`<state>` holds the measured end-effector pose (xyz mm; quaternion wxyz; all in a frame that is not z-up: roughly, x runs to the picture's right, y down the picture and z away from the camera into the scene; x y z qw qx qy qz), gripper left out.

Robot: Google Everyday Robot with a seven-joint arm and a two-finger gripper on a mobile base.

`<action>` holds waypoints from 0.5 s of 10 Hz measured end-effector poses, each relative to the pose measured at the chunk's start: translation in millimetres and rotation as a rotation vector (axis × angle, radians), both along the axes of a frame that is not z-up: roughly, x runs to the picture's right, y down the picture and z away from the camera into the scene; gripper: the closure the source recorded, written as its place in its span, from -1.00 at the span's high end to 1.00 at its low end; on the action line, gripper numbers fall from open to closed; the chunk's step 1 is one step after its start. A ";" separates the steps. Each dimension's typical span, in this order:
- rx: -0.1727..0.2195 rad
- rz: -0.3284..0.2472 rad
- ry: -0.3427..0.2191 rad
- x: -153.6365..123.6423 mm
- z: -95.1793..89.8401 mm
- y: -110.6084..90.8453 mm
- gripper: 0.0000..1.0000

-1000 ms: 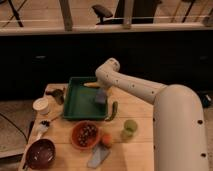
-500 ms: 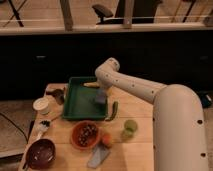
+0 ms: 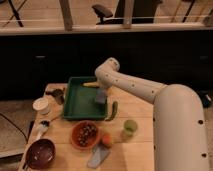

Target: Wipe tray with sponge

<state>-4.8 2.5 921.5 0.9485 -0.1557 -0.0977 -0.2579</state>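
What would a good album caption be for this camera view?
Robot's gripper reaches down into the green tray, holding a grey-blue sponge.

Tray (image 3: 75,102) at table's (image 3: 135,155) rear, gripper (image 3: 101,96) over its right side on the sponge (image 3: 100,98), bowl (image 3: 86,135) in front, cup (image 3: 130,127) right of bowl.

A white robot arm reaches down into a dark-green tray (image 3: 75,105), its gripper (image 3: 101,96) at the tray's three o'clock side over a grey-blue sponge (image 3: 101,98).
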 end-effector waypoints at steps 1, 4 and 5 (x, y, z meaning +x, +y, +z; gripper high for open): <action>-0.007 0.002 0.002 -1.3 -3.4 0.8 -1.00; -0.023 0.002 0.014 -0.1 -11.0 0.9 -1.00; -0.030 0.002 0.017 0.6 -13.4 1.1 -1.00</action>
